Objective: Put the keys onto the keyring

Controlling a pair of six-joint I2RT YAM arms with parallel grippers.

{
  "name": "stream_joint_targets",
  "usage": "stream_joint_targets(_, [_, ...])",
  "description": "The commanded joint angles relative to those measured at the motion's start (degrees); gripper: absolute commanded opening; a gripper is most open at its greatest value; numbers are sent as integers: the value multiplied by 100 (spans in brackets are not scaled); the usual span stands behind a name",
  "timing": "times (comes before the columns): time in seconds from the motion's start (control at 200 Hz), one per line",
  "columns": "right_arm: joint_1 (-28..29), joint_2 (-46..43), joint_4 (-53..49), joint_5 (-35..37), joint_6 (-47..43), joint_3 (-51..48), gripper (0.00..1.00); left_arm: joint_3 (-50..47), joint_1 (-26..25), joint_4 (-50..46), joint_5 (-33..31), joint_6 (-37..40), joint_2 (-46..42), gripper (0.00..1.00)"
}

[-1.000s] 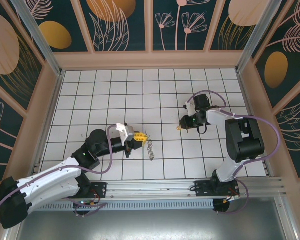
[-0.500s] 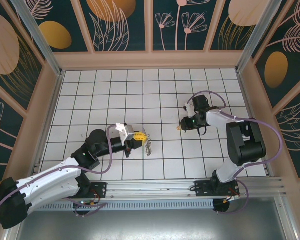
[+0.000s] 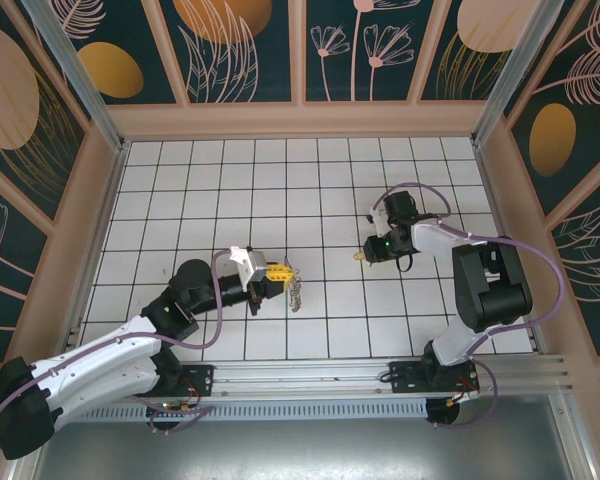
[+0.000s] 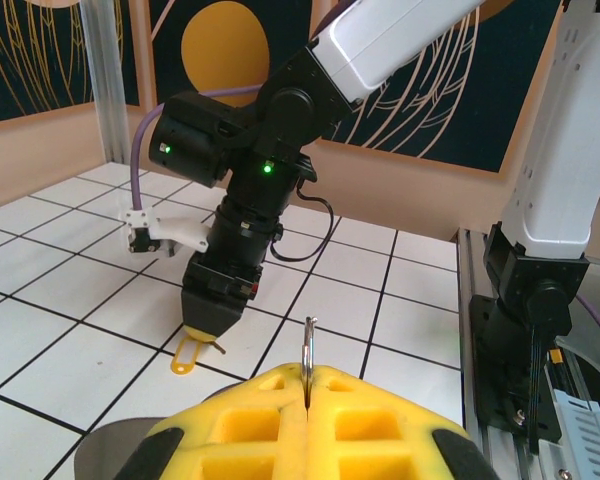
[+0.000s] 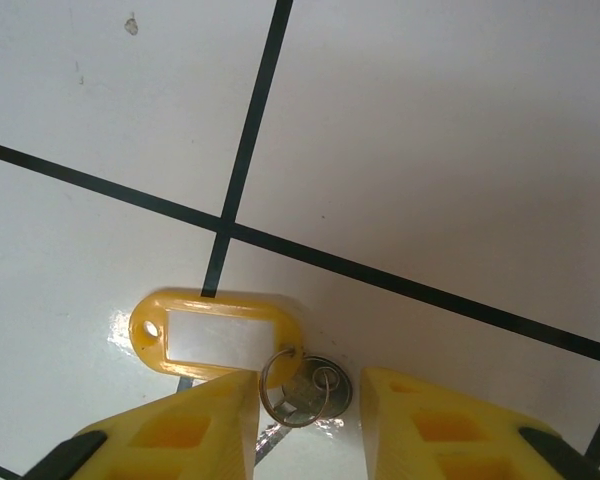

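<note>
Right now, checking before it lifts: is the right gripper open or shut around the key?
Open: the right gripper has its yellow fingers well apart, one either side of the key.

You will find no legible text, brand, number or sign; the white insert in the yellow key tag (image 5: 217, 335) is blank.
</note>
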Motion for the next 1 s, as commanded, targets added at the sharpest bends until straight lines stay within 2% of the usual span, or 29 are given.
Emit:
stream_joint_targets(0.0, [57,-69,-109,78,-90,-21,29,24,-20,211,82,0,-107,0])
stream_joint_targets(0.405, [159,89,-98,104,-123,52,14,24,-20,220,96,-6,-143,0])
stream_joint_targets(0.561, [279,15,-217,383,-114,73,10,42,-18,197,109,-24,-150,0])
stream_joint_targets(0.741, [470,-224,-311,615,-45,35,0,85,-15,211,172,-59,-99,0])
stream_joint_targets(0.996, [742,-494,-270,413,94,-25,0,85,-20,162,146,-85,-132,0])
